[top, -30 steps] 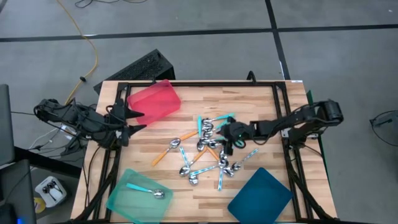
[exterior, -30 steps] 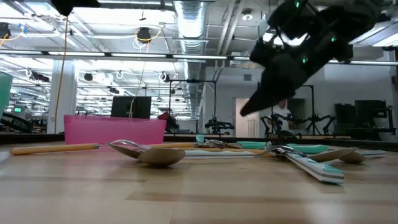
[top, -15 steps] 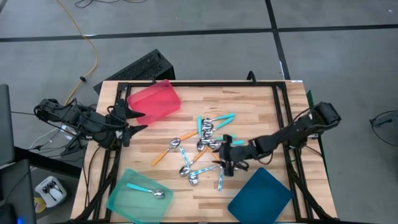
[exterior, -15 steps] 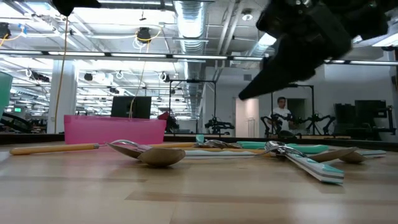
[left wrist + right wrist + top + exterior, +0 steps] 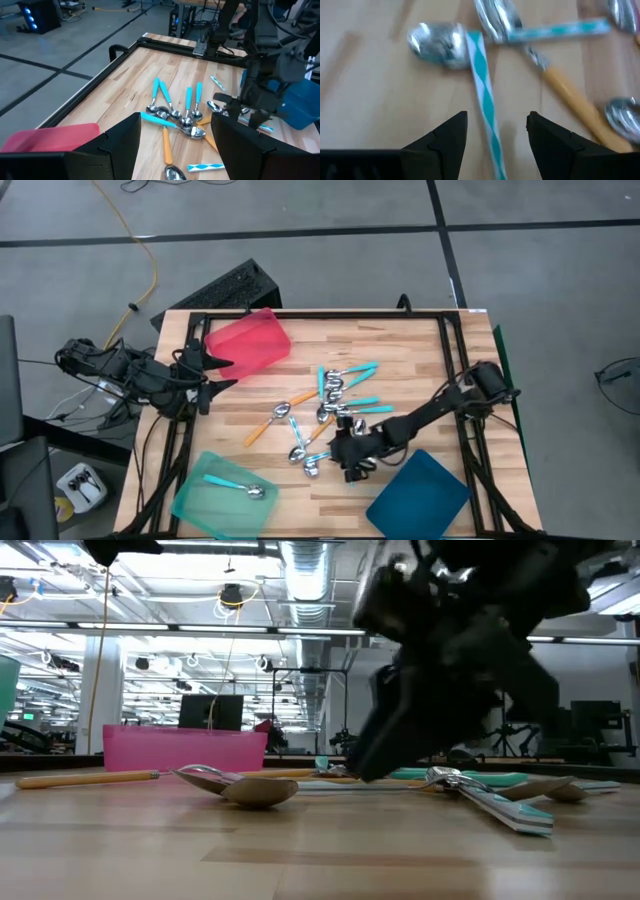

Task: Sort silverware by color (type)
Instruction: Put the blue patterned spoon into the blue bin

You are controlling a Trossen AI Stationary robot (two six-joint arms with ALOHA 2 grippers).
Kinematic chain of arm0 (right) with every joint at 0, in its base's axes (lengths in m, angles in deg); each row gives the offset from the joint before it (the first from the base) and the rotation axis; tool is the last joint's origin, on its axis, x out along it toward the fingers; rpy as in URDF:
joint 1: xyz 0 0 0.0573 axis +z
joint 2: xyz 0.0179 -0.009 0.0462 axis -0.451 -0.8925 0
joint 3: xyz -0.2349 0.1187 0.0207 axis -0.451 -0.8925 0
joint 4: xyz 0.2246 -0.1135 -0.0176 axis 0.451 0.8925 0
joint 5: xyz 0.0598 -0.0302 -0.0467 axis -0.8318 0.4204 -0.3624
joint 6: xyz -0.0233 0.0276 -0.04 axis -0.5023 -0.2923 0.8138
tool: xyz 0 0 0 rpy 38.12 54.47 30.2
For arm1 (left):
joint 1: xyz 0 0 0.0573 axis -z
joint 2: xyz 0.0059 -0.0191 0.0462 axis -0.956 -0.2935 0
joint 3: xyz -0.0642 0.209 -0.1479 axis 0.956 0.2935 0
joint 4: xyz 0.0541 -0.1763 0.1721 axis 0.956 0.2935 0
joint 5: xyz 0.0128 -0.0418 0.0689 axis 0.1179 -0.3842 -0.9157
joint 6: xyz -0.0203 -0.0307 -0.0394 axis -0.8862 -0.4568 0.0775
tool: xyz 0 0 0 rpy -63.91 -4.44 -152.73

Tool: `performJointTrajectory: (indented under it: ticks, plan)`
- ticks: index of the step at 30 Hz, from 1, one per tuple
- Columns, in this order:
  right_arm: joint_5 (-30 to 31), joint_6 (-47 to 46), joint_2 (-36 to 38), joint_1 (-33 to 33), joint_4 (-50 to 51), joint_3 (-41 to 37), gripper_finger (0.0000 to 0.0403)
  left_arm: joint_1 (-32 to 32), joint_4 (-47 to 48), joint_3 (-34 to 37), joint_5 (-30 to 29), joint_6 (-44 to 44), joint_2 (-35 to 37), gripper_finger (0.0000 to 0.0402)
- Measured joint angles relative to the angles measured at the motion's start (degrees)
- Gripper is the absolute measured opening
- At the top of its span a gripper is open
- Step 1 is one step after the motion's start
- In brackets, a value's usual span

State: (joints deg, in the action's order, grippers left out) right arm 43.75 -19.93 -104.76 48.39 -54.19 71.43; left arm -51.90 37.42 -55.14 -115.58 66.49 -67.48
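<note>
We read the surface (image 5: 420, 350) from its left edge. The left gripper (image 5: 222, 373) waits at the left edge, just beside the red tray, its fingers spread and grasping nothing. The red tray (image 5: 248, 340) lies near the far-left corner and carries nothing that we can see. The mint-green tray (image 5: 200, 498) sits at the near-left corner, partly overhanging the near edge, and holds one turquoise-handled spoon (image 5: 235, 485). The remaining silverware (image 5: 335, 395) lies in a loose cluster at the middle of the surface: orange-handled spoons (image 5: 272, 420) toward the left, turquoise ones toward the far side, patterned pale blue ones toward the near side. The dark-blue tray (image 5: 425, 500) rests at the near edge, right of centre, and shows no spoon in it.

Bare wood lies open between the red tray and the mint-green tray, along the far edge, and on the right side of the surface beyond the cluster.

The right gripper (image 5: 352, 462) is low over the near side of the cluster; in its wrist view a patterned spoon (image 5: 482, 90) lies between its spread fingers, which grasp nothing as far as we can see.

Compared with a second ago, the right arm has reached farther leftward and toward the near edge, its gripper passing from the right side of the cluster to its near side. The left arm, the trays and the spoon in the mint-green tray are unchanged.
</note>
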Motion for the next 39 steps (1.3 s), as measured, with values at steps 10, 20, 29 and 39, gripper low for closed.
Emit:
performJointTrajectory:
  ticks: [10,20,29,39]
  plan:
    - [-4.41,-4.86,-3.39,-0.85,2.94,1.89,0.0217,0.00,0.15,0.00,0.01,0.01,-0.11,0.0226]
    - [-5.50,-6.94,-3.37,-1.77,5.48,1.87,0.0125,0.00,0.15,0.00,0.01,0.00,-0.10,0.0226]
    - [-5.46,-8.29,-3.39,-1.90,5.62,1.79,0.0063,0.00,0.15,0.00,0.03,0.00,-0.10,0.0226]
    - [-4.95,-8.57,-2.68,-1.73,2.09,1.53,0.0060,-0.01,0.15,0.00,0.06,-0.02,-0.10,0.0226]
